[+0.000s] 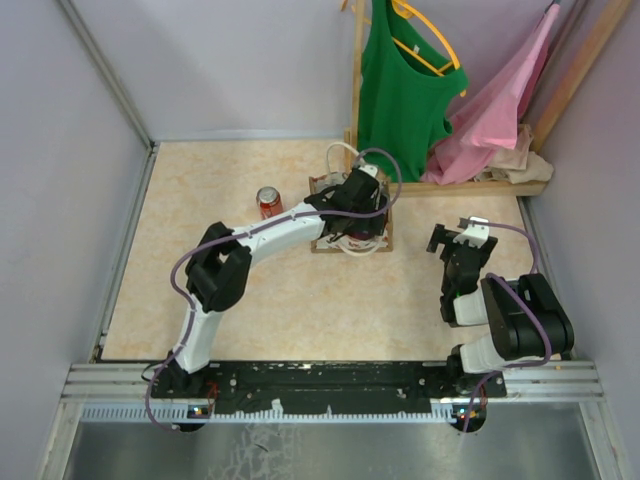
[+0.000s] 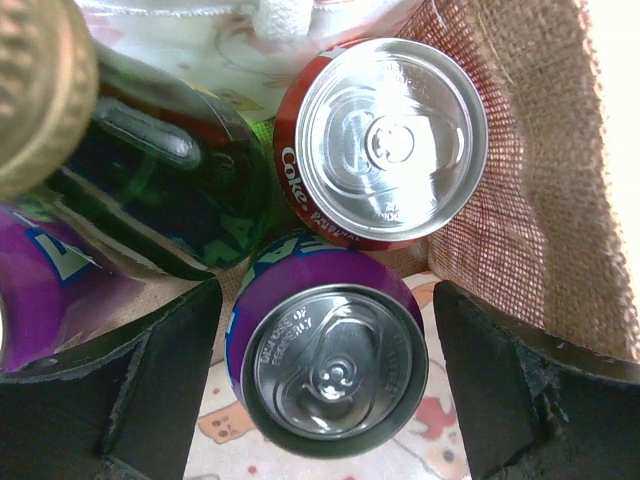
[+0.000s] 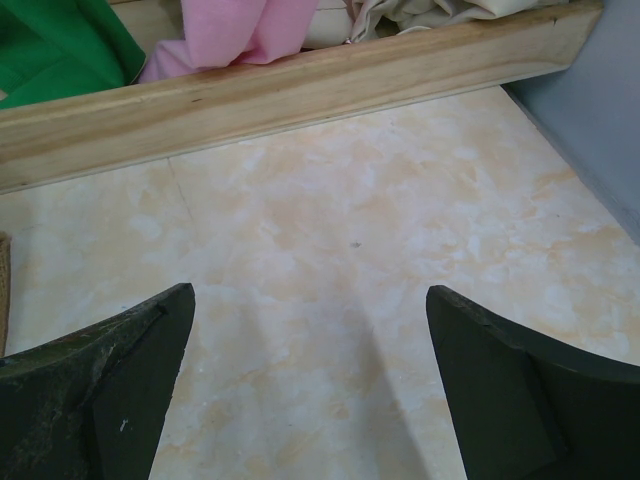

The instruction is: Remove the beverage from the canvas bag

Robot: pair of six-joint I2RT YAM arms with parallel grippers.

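Right gripper (image 3: pixel 310 390): jaws wide, above table (image 3: pixel 330 230). Left gripper (image 2: pixel 325 400): jaws wide, inside canvas bag (image 2: pixel 520 160), flanking purple can (image 2: pixel 335 365) (not clamped). Coke can (image 2: pixel 385 140) and green bottle (image 2: pixel 170 190) stand beyond. Red can (image 1: pixel 268 202) stands on the table left of the bag.

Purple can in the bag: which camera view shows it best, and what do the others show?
Left wrist view: the purple can sits lid-up inside the open left gripper, beside a red can. In the top view the left arm covers the bag, hiding it. The right wrist view shows the table and clothes rack, not the can.
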